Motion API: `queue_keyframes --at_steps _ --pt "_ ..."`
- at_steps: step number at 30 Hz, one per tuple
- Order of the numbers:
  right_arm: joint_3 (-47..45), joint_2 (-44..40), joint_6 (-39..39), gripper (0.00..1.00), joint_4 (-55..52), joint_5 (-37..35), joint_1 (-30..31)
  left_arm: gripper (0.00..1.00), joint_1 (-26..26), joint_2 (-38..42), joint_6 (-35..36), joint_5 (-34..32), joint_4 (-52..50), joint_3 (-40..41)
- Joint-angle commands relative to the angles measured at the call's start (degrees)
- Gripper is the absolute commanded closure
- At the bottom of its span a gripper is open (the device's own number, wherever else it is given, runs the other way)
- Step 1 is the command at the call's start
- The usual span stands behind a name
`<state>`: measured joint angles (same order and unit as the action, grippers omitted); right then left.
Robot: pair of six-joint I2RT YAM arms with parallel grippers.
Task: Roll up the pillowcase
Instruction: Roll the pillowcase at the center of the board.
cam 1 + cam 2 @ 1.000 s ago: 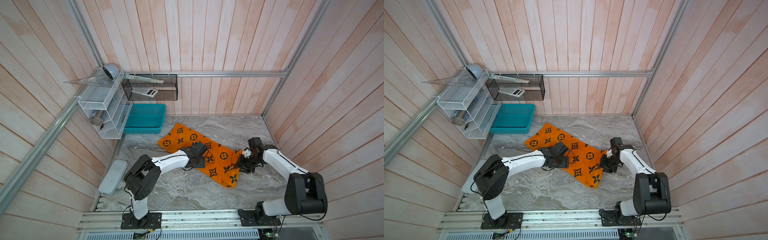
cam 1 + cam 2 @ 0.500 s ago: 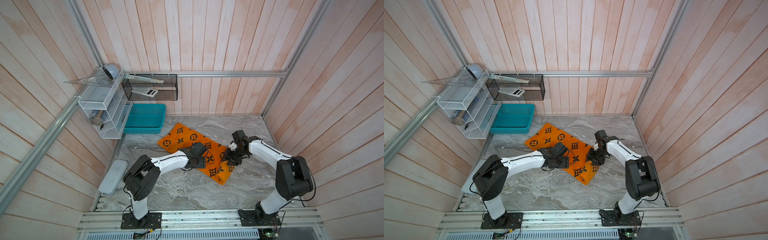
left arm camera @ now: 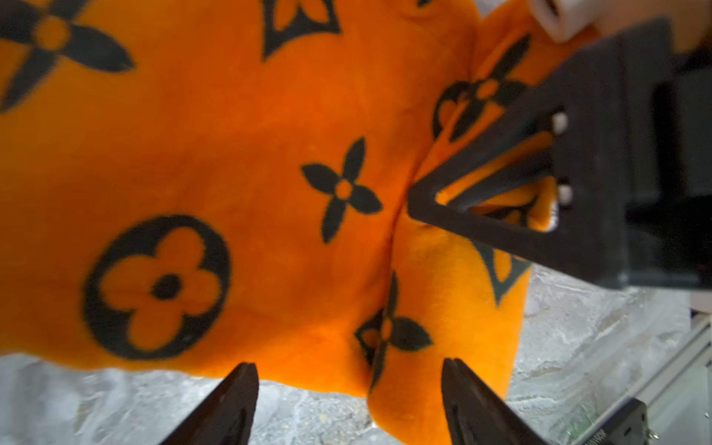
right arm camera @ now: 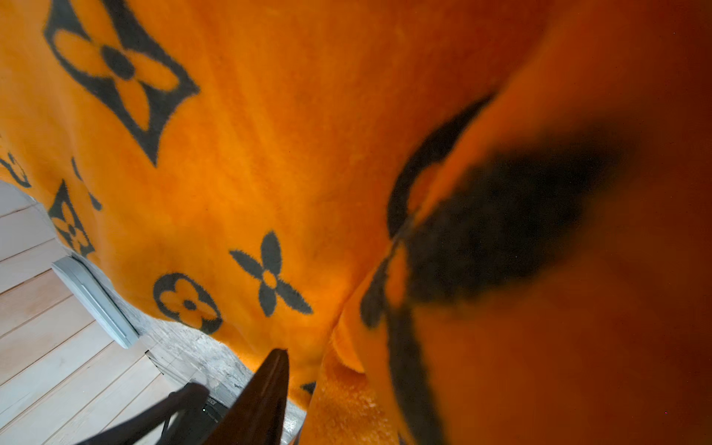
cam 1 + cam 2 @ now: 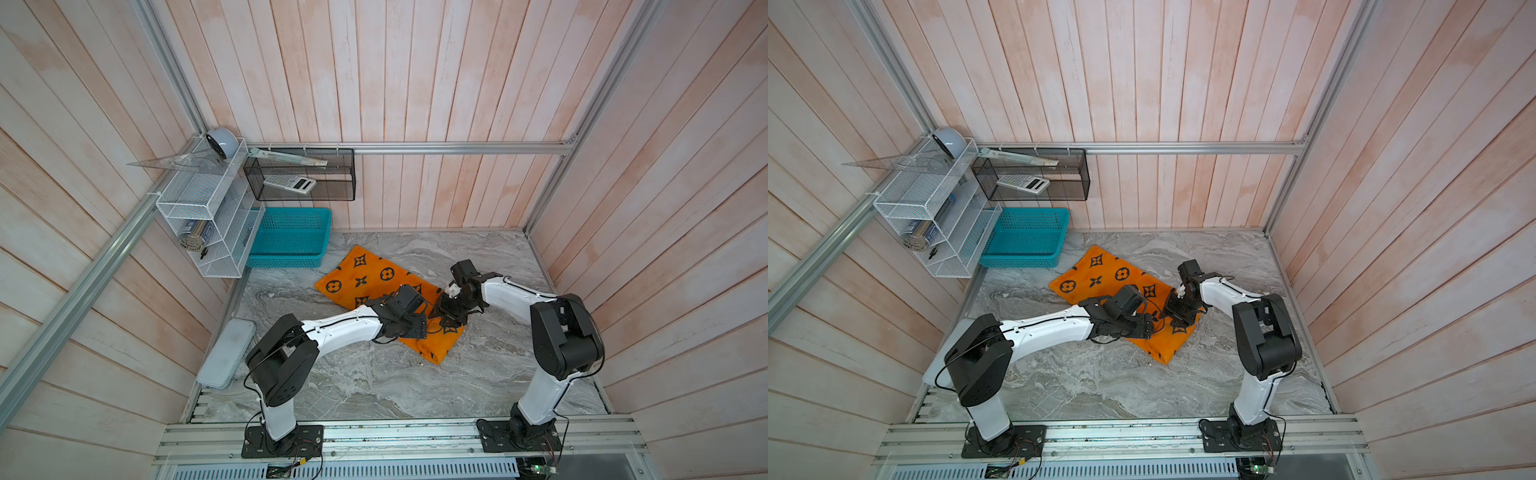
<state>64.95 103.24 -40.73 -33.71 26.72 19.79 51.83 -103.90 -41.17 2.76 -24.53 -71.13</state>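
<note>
Pillowcase (image 5: 368,274), orange plush (black flowers)

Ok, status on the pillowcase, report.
Left pincer open at the edge. Right pincer on the folded end, grip unclear. Pillowcase partly folded, not rolled. Teal basket near its far corner.

pillowcase (image 5: 374,276): bright orange, black four-petal flowers, diamond stars, circled flowers. counter (image 5: 374,382): grey marble veining. basket (image 5: 286,262): teal. rack (image 5: 195,195): white wire. walls (image 5: 415,83): pale pink planks.

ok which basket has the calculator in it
The black mesh basket on the back wall, calculator lying inside; the teal basket sits on the table.
</note>
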Motion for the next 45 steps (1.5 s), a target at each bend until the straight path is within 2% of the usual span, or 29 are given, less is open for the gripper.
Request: queue_keyframes --at_steps 1,4,10,15,21,29,38,41,43,45 --pt "-0.8 0.8 -0.8 0.51 1.9 -0.8 0.0 0.2 1.5 -2.3 0.1 0.7 1.4 -1.4" --pt "-1.0 -0.3 -0.9 0.51 1.4 -1.2 -0.2 0.22 2.2 -4.3 -0.1 1.3 0.6 -2.0" --pt "-2.1 -5.5 -1.5 0.48 1.5 -0.5 -1.8 0.28 2.6 -6.8 -1.7 -2.6 -0.7 -0.7" --pt "-9.1 -15.6 -1.5 0.39 4.3 3.2 -6.2 0.28 2.5 -7.1 -1.6 -4.1 -0.8 -0.9" --pt "-16.1 -23.9 3.5 0.36 -1.6 1.3 -9.3 0.28 2.5 -7.0 -1.2 -3.8 -1.3 -1.2" --pt "-23.4 -22.9 1.3 0.36 4.7 1.9 -9.2 0.28 2.5 -7.0 -1.3 -3.9 -1.9 -1.4" --pt "-27.6 -17.9 -4.0 0.36 19.6 3.5 -8.6 0.28 2.5 -6.6 -1.4 -3.3 -1.8 -1.3" --pt "-27.2 -16.6 -3.7 0.43 19.0 2.4 -8.2 0.28 2.5 -6.6 -1.4 -3.0 -1.6 -0.8" --pt "-27.3 -15.5 -3.7 0.55 19.7 2.5 -8.2 0.28 2.5 -6.7 -1.5 -2.6 -1.4 -0.9" --pt "-27.5 -14.6 -3.9 0.71 20.4 2.5 -8.2 0.28 2.5 -6.6 -1.6 -2.5 -1.5 -1.0"
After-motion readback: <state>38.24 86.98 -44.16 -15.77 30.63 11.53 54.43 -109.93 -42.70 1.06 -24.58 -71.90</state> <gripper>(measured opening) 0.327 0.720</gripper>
